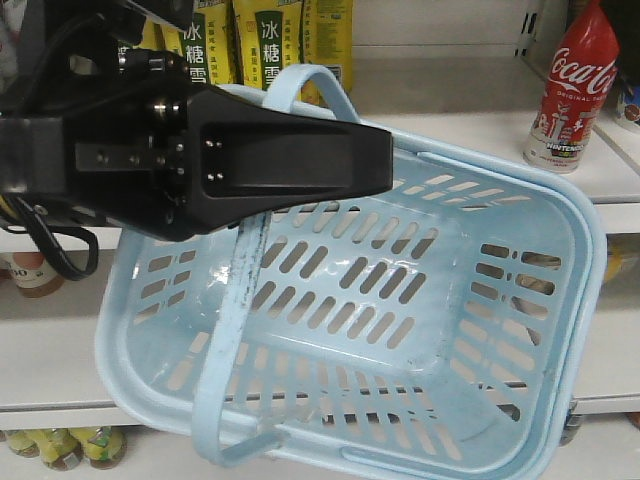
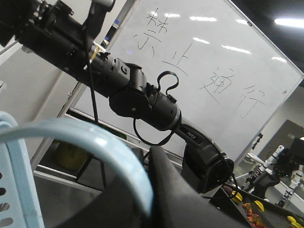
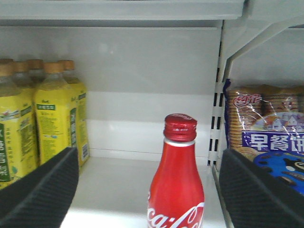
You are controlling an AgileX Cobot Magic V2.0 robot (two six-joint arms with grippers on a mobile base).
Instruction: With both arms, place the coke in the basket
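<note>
Right gripper is wide open, with one ribbed pad at each edge of its wrist view. The coke stands upright between the pads, touching neither. It sits on the white shelf, cap on. Yellow bottles are lined up at the left and biscuit packs sit past the upright at the right.

Left gripper looks clamped on the hoop handle of the basket. In the left wrist view the pale blue hoop runs right up against a black finger. The gap between the jaws is hidden there. In the front view the handle arcs over the top of the black wedge. The basket hangs tilted in front of the shelves with its opening toward the camera. The second handle droops across the slotted floor.

In the front view the coke is at upper right on the shelf, outside the basket and just beyond its far right corner. The right arm stretches across a whiteboard with handwritten characters.
</note>
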